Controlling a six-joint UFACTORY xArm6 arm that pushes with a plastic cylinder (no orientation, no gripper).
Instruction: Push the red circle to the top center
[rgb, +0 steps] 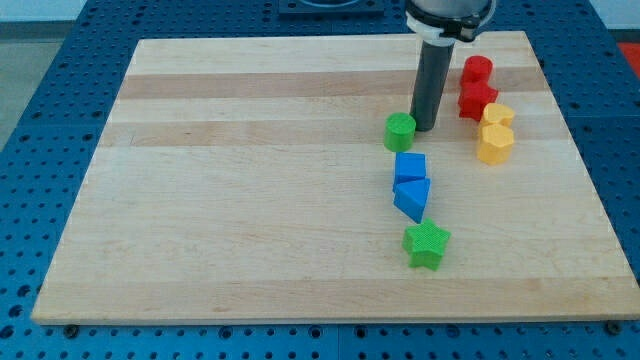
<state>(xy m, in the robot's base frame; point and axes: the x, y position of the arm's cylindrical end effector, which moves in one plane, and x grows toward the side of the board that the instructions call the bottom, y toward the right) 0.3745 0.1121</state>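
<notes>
Red circle (477, 70) near desk's top right corner, untouched; tip (424, 128) beside green circle (400, 131), no jaws, nothing held; advised: circle right, push left along top edge.

My tip (423, 128) just right of the green circle (400, 131), upper right of frame; red circle (477, 70) further right near the top edge, apart from it

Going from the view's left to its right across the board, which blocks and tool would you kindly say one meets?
Green circle → my tip → red circle → yellow blocks. I leave out the blue blocks, green star and red star, since they overlap these in the order.
</notes>
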